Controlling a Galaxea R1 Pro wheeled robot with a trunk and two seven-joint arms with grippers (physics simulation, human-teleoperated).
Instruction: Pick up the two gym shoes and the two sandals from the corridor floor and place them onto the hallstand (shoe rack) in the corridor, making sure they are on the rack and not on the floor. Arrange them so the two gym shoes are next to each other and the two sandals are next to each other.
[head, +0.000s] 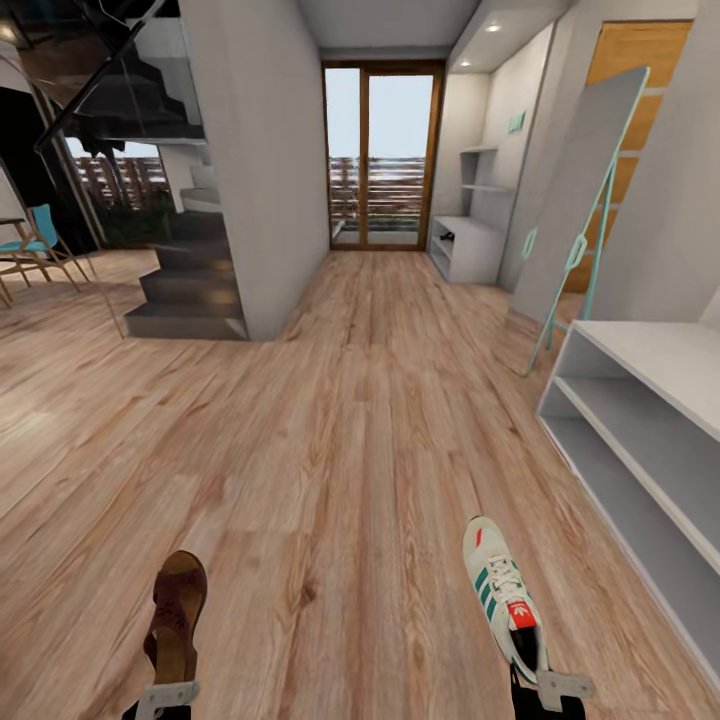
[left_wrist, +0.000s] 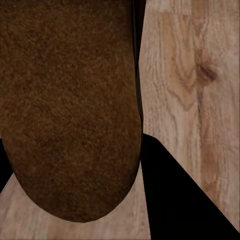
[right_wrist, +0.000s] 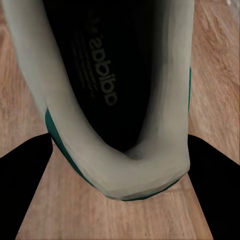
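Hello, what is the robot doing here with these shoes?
It is carrying two shoes along the corridor. The left gripper holds a brown sandal, and the right gripper holds a white gym shoe by its heel. Both are above the wood floor. The grey hallstand stands far ahead; a white bench is nearer.

- The head camera looked forward and down along the corridor floor toward a glazed door at the far end, with the hallstand well ahead on the right.
- The left wrist camera sat very near a brown sandal, facing down onto the planks; the head view showed the same sandal at its lower left.
- The right wrist camera looked from close range into a gym shoe, probably from its heel end; the head view shared that shoe at its lower right.
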